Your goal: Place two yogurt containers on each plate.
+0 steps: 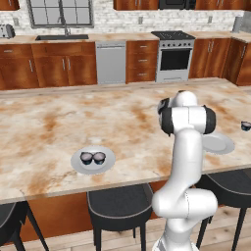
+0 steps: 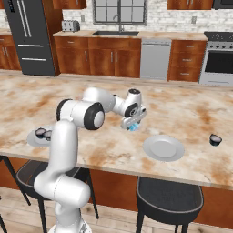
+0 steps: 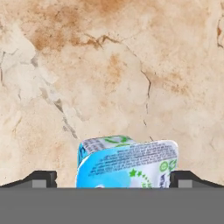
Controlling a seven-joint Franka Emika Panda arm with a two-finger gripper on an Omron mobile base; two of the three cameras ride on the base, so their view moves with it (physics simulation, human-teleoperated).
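Two-finger end effector (image 3: 113,178) spread wide, dark fingertips (image 3: 41,178) standing either side of the light blue, boxy yogurt container with printed foil lid (image 3: 127,162), not pinching it. Container sitting on the mottled tan stone counter (image 3: 109,65), lid tilted toward the camera, appearing rotated a little against the finger line. Seen from the right base camera as a blue speck (image 2: 133,128) right under the end effector (image 2: 131,123), near the empty round pale grey-white plate (image 2: 163,148). Risks, as judged: closing on a skewed box could twist it or squeeze a corner out of the pads; a soft foil top may buckle; too shallow a descent may leave only the rim caught, with a drop on lift. Further out, one dark near-black cup with pale rim (image 2: 215,139) alone past the empty plate, well apart. Left plate (image 1: 77,164) already carrying two dark cups (image 1: 92,158). Danger of carrying the blue one to that full plate instead.
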